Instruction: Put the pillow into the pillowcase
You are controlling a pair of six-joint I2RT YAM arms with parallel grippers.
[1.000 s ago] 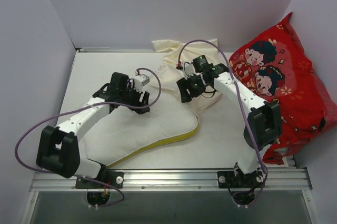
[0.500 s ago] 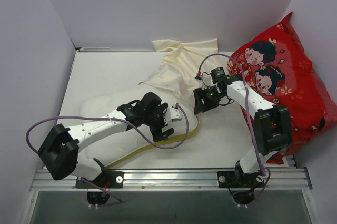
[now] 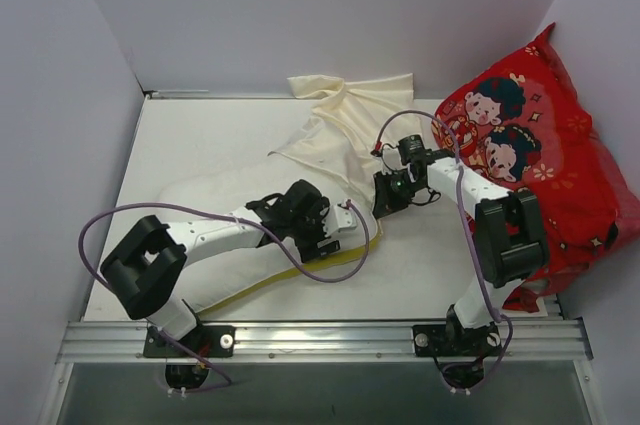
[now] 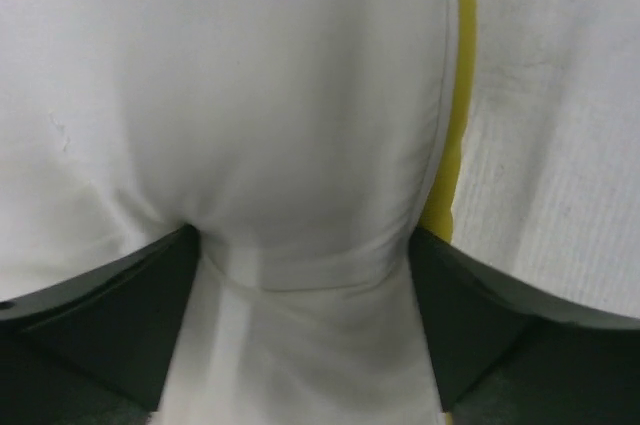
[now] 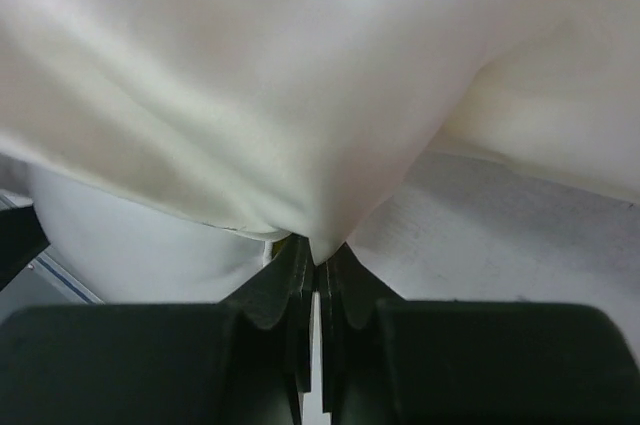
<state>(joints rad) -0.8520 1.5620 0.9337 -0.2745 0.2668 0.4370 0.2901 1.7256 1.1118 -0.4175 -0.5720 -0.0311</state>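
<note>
Pillow [image 3: 205, 195], large, soft, white with a yellow piped seam, lies with the left gripper [image 4: 300, 245] wide-jawed astride its end, where the right gripper [image 5: 318, 255], jaws clamped, pinches the cream, shiny fabric pillowcase [image 3: 340, 135], likely to draw it over.

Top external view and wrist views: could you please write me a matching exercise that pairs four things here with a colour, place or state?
Things:
1. pillow
2. pillowcase
3. red cushion
4. right pincer

Descriptions:
A. printed with cartoon children, at the far right
B. clamped shut on cream fabric
C. white, with a yellow edge
D. cream and wrinkled, at the back

Pairs: 1-C, 2-D, 3-A, 4-B
</note>
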